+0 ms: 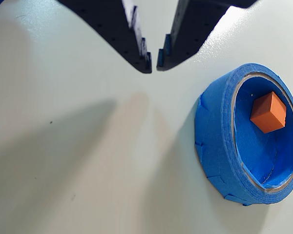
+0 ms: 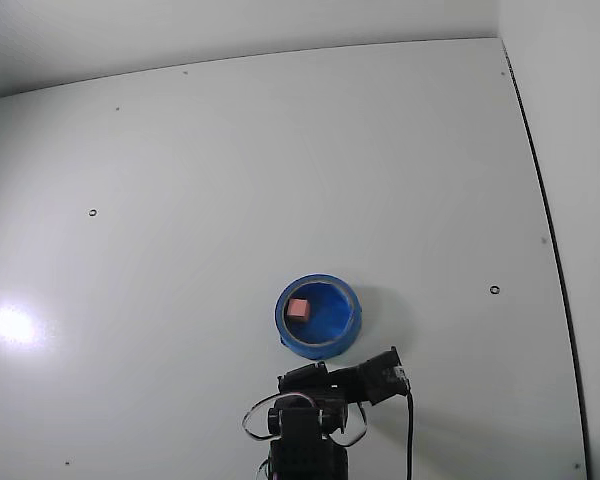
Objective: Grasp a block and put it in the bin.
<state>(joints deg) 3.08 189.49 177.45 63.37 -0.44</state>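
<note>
The block (image 1: 268,112) sat inside the bin (image 1: 216,141), resting on its floor near the wall, so the drop looked done. The gripper (image 1: 154,62) hung beside the bin over bare table (image 1: 63,146), its dark fingers nearly together with nothing between them. The block was a plain, sharp-edged orange cube; the bin was round and shallow, wrapped in creased blue tape.

A plain white bench (image 2: 280,170) with a few small dark screw holes (image 2: 92,213) and a glare spot (image 2: 12,324) at left.
</note>
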